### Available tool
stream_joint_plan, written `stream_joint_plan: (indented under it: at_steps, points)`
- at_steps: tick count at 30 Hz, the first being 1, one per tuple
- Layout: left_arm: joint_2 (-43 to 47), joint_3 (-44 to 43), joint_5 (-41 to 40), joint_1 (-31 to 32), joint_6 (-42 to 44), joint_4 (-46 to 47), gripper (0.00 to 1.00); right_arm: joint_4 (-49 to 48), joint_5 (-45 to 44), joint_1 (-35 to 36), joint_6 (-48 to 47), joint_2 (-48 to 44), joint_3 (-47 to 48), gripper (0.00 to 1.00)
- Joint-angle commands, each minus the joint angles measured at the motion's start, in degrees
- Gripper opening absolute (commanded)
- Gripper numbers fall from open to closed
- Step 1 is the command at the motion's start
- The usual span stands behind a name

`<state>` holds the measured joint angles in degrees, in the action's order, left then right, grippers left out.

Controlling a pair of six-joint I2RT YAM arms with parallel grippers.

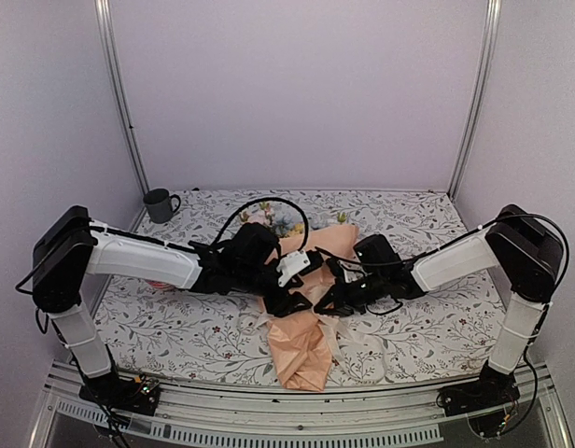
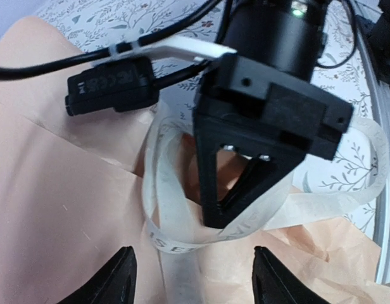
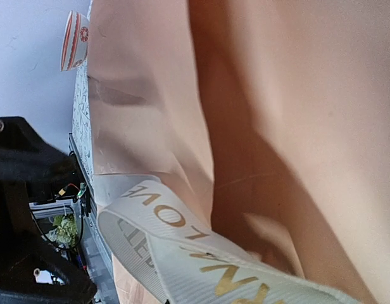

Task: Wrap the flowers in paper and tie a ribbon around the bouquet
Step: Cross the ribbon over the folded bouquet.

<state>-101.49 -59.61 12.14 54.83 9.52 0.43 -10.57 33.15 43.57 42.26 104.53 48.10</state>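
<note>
Bouquet point(image 1: 327, 245) lies mid-table, flowers point(image 1: 273, 219) toward 12 o'clock, paper point(image 1: 299, 359) tail toward 6. Right gripper point(image 2: 214, 220), reaching in from 3 o'clock, is pinched closed on the ribbon point(image 2: 158, 215). Left gripper point(image 2: 192, 278) hangs over the paper, jaws apart and empty.

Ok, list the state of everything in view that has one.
Ribbon, loosely looped, no knot visible.
Paper, folded around the stems, lying down.
Flowers, blooms poking out the far end.
Left fingers, open.
Right fingers, shut inside the ribbon loop.
Mug, upright.
</note>
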Motion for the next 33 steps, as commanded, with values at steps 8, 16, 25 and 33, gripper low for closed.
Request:
stream_joint_plan:
  at_steps: [8, 16, 25, 33]
  points:
    - [-10.29, -6.44, 4.02, -2.09, 1.72, -1.19, 0.61, -0.46, 0.07, -0.65, 0.17, -1.92, -0.78, 0.0]
    - [-12.52, -6.43, 7.76, -2.0, 2.04, -0.43, 0.3, -0.51, 0.08, -1.07, 0.58, -2.22, -0.98, 0.0]
    - [-6.92, -5.71, -6.17, -1.96, 0.92, 1.09, 0.0, -0.51, -1.41, -2.6, 2.8, -7.16, -5.53, 0.0]
    - [-1.06, -4.03, -13.26, -1.03, 1.55, 2.96, 0.0, 0.22, -1.65, -2.56, 4.1, -12.18, -7.51, 0.0]
